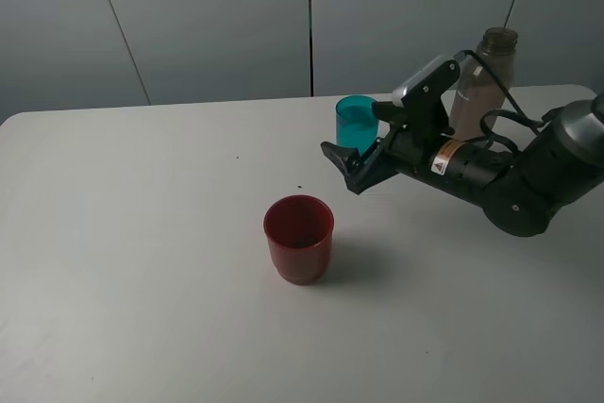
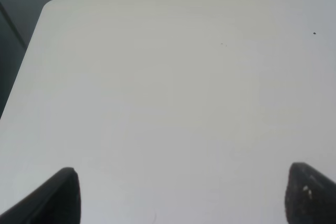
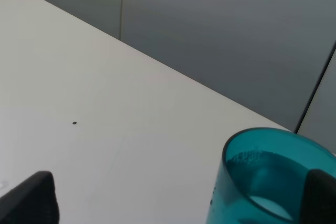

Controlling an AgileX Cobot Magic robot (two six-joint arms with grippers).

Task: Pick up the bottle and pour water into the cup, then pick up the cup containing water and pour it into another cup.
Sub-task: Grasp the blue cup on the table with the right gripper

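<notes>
Cup upright just off right gripper, jaws wide, empty. Likely lined up to grab and pour into red cup. Left gripper spread too.

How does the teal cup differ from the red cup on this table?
The teal cup is see-through; the red cup is opaque. The teal cup is slimmer, the red cup wider. The teal cup stands farther back, near the bottle; the red cup stands alone, nearer the camera. Both stand upright, open at the top, on the white table.
</notes>
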